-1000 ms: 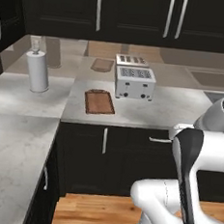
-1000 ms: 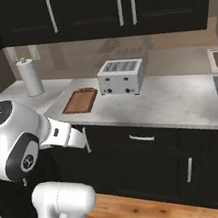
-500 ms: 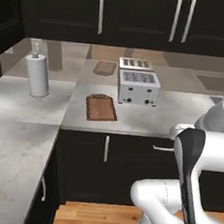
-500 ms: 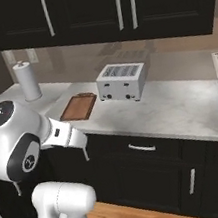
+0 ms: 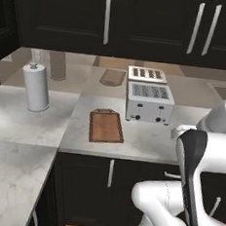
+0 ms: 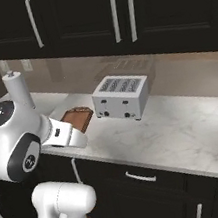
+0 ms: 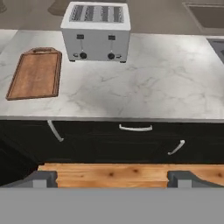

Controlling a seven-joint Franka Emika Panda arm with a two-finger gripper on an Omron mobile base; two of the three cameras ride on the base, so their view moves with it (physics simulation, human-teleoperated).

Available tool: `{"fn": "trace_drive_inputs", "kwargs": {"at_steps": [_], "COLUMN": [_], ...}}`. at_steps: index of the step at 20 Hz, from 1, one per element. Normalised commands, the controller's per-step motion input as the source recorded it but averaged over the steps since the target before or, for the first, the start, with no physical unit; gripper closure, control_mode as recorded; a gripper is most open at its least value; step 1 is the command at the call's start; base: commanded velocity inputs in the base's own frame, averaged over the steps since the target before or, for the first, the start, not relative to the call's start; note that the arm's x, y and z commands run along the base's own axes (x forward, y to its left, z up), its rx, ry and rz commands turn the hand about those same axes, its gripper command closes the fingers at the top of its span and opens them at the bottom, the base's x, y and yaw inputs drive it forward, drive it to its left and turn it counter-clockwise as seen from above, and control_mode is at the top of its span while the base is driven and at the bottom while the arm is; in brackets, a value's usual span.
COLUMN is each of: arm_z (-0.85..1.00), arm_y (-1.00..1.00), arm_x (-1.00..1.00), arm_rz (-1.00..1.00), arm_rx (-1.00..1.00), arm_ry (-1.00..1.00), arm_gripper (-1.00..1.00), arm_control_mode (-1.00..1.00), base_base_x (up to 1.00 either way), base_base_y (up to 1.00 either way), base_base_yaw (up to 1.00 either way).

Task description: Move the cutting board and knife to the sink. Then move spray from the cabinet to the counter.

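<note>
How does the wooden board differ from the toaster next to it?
The cutting board is flat, reddish-brown wood lying low on the counter; the toaster is a boxy pale metal block standing well above it. The board has a small loop handle at its far short end, while the toaster has four slots on top and knobs on its front. The board's top is bare. Both rest on the same marble counter, side by side and apart.
</note>
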Motion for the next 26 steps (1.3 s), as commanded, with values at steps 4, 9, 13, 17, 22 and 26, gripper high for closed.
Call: {"fn": "trace_drive_inputs", "kwargs": {"at_steps": [4, 9, 13, 17, 22, 26], "arm_z": [0.0, 0.0, 0.0, 0.0, 0.0, 0.0], "arm_y": [0.0, 0.0, 0.0, 0.0, 0.0, 0.0], "arm_x": [0.0, 0.0, 0.0, 0.0, 0.0, 0.0], "arm_rz": [0.0, 0.0, 0.0, 0.0, 0.0, 0.0], "arm_rx": [0.0, 0.0, 0.0, 0.0, 0.0, 0.0], "arm_ry": [0.0, 0.0, 0.0, 0.0, 0.0, 0.0], "arm_gripper": [-1.0, -1.0, -1.0, -1.0, -1.0, -1.0], "arm_control_mode": [1.0, 1.0, 1.0, 1.0, 1.0, 1.0], "base_base_x": [0.59, 0.09, 0.0, 0.01, 0.29, 0.59], "base_base_y": [0.0, 0.24, 0.19, 0.02, -0.04, -0.33], "base_base_yaw": [0.14, 0.14, 0.14, 0.17, 0.27, 0.23]}}
